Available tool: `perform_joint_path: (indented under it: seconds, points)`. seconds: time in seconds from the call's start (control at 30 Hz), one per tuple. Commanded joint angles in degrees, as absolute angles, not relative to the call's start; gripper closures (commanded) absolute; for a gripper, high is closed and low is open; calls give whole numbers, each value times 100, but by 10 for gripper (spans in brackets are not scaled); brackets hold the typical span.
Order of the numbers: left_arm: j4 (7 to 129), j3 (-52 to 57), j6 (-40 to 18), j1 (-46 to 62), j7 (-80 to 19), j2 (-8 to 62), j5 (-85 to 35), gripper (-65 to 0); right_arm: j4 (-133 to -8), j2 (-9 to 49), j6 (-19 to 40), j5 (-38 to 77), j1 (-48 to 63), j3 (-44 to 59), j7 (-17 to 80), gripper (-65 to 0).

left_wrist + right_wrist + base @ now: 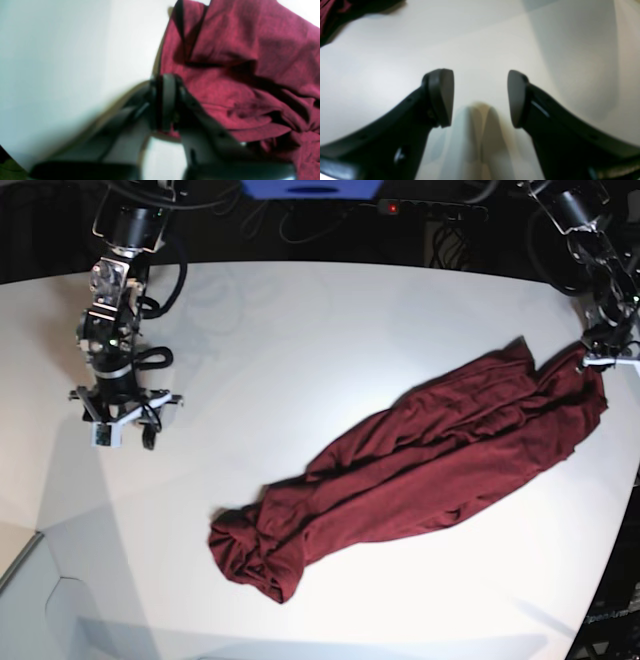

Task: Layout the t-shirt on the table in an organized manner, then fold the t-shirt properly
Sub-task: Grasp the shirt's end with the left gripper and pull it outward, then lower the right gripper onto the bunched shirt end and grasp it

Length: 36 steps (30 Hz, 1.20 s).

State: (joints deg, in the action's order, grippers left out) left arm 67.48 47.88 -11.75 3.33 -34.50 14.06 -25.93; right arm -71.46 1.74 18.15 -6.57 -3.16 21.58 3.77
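Note:
The dark maroon t-shirt (420, 470) lies bunched in a long diagonal roll on the white table (330, 330), running from a crumpled lump at the near left to the far right edge. My left gripper (598, 360) is at that far right end, shut on the shirt's edge. In the left wrist view its fingertips (166, 102) are pressed together with a sliver of red cloth (237, 75) between them. My right gripper (122, 432) hovers open over bare table at the far left, well away from the shirt. The right wrist view shows the gripper (480, 97) holding nothing, with only a corner of the shirt (327, 15) showing.
A power strip with a red light (430, 207) and cables run along the table's back edge beside a blue object (310, 188). The table's curved edge passes close to my left gripper on the right. Another table edge (20, 565) shows at the near left.

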Motion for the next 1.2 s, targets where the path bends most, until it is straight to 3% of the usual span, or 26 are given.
perform_joint_path:
  seconds: [0.0, 0.2, 0.53, 0.7, 0.87, 1.03, 1.17]
  points:
    - [6756, 4778, -1130, 365, -3679, 1437, -2536, 0, -7240, 207, 1824, -593, -418, 2158, 207, -328]
    - [7020, 4796, -1138, 382, -3697, 1437, -2580, -3, -7248, 207, 1824, -593, -418, 2149, 207, -328]
    - [8743, 4848, -1138, 602, -3714, 1358, -2809, -3, -7248, 198, 1824, -611, -567, 2035, 277, -332]
    - [9578, 5218, -1130, 778, -3723, 1358, -3495, -3, -7248, 215, 1824, -611, -848, 1868, 954, -333]
    - [9675, 5578, -1121, 725, -4136, 1358, -3662, -3, -7222, 207, 1824, -620, -1305, 1798, 1411, -333]
    - [9675, 6123, -1130, 453, -4558, 1358, -3662, -3, -6914, 374, 1824, -629, -1859, 1068, 2035, -336]
    - [9684, 6185, -1130, 479, -4637, 1358, -3662, -3, -6651, 426, 1824, -629, -2220, 418, 2501, -377]
